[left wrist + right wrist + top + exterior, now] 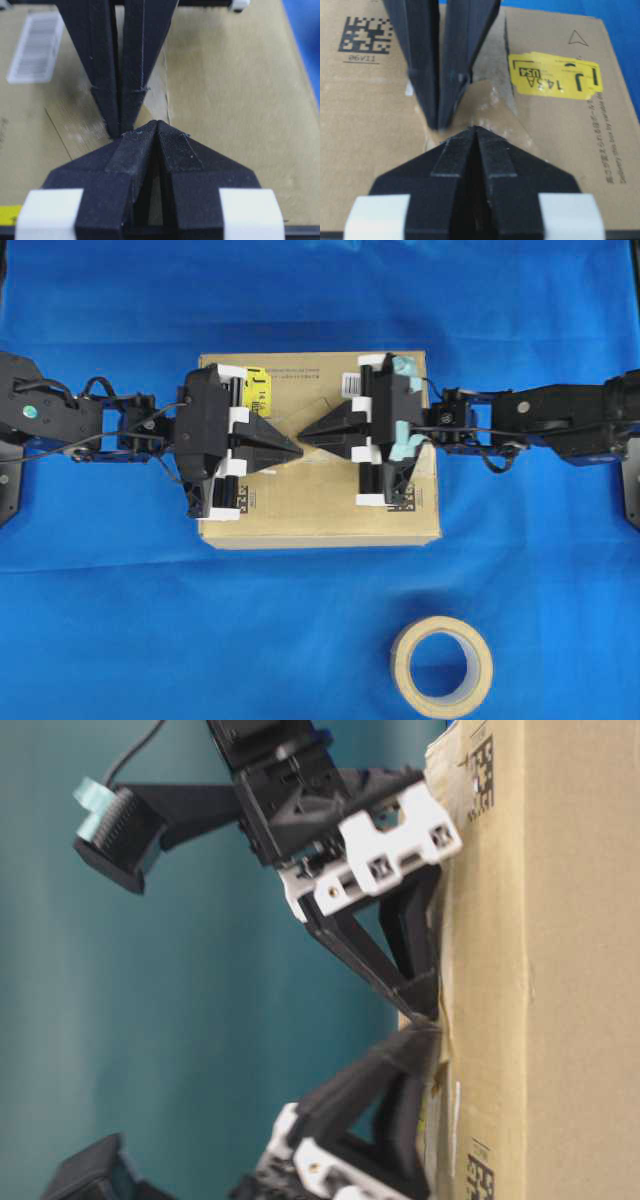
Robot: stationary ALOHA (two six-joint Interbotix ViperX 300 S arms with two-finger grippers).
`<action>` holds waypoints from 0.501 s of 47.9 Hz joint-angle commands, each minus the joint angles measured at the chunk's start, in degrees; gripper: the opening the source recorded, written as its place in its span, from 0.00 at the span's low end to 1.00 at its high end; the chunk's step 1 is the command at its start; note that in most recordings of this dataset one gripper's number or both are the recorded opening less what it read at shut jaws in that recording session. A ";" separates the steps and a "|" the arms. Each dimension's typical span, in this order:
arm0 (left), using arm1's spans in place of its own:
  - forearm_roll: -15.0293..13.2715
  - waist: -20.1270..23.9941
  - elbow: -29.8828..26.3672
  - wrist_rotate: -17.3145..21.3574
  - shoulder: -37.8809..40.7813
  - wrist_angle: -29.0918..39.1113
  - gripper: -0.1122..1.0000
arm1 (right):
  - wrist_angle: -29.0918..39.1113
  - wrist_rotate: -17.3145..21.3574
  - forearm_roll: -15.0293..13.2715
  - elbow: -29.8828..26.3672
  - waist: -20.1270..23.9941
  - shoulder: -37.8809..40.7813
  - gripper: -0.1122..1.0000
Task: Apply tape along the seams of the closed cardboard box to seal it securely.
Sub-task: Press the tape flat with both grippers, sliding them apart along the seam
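Overhead: the cardboard box [320, 510] sits mid-cloth with blue tablecloth [120, 620] free on every side and a tape roll [442, 667] apart at the lower edge. The left gripper [296, 450] and right gripper [304, 433], both pinched closed, meet tip to tip over the seams [330, 462].

Left wrist: the tape [75, 125] lies flat beside the seam, partly hidden by fingers.

Right wrist: yellow sticker [554, 75] shows clearly.

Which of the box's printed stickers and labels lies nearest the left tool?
The yellow sticker, just beside the left tool on the cardboard box. The white barcode label sits by the right arm, and the square code near the opposite corner.
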 commanded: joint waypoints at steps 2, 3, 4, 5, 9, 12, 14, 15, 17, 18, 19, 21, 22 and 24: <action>0.00 -0.18 -0.35 -0.18 0.97 -1.14 0.10 | -0.35 0.09 0.18 -1.49 0.53 0.35 0.12; 0.00 -0.26 -0.35 -0.18 1.32 -1.32 0.10 | -0.35 0.09 0.18 -1.41 0.62 0.44 0.12; 0.00 -0.35 -0.44 -0.18 1.76 -1.67 0.10 | -0.35 0.09 0.26 -1.41 0.62 0.53 0.12; 0.00 -0.35 -0.35 -0.18 2.02 -1.76 0.10 | -0.35 0.09 0.35 -1.41 0.70 0.62 0.12; 0.00 -0.44 -0.26 -0.18 2.55 -2.02 0.10 | -0.35 0.18 1.23 -0.97 0.70 0.70 0.12; 0.00 -0.44 -0.09 -0.18 2.46 -2.02 0.10 | -0.35 0.18 1.76 -0.62 0.70 0.62 0.12; 0.00 -0.44 0.26 -0.18 2.29 -2.02 0.10 | -0.18 0.18 1.93 -0.35 0.70 0.53 0.12; 0.00 -0.44 0.44 -0.18 2.20 -2.02 0.10 | -0.18 0.18 1.93 -0.18 0.70 0.53 0.12; 0.00 -0.44 0.79 -0.18 2.02 -2.02 0.10 | -0.09 0.18 2.02 0.00 0.79 0.35 0.12; 0.09 -0.44 1.05 -0.26 1.85 -2.02 0.10 | -0.09 0.18 2.02 0.26 0.79 0.26 0.12; 0.00 -0.35 1.23 -0.44 1.76 -2.02 0.10 | -0.09 0.18 2.02 0.44 0.79 0.18 0.12; 0.00 -0.44 1.67 -0.79 1.49 -2.02 0.10 | 0.00 0.18 2.11 0.88 0.88 -0.18 0.12; 0.00 -0.44 1.93 -0.97 1.32 -2.02 0.10 | 0.00 0.18 2.11 1.14 0.88 -0.35 0.12; 0.00 -0.53 2.46 -1.14 0.97 -1.93 0.10 | 0.00 0.18 2.29 1.58 0.97 -0.70 0.12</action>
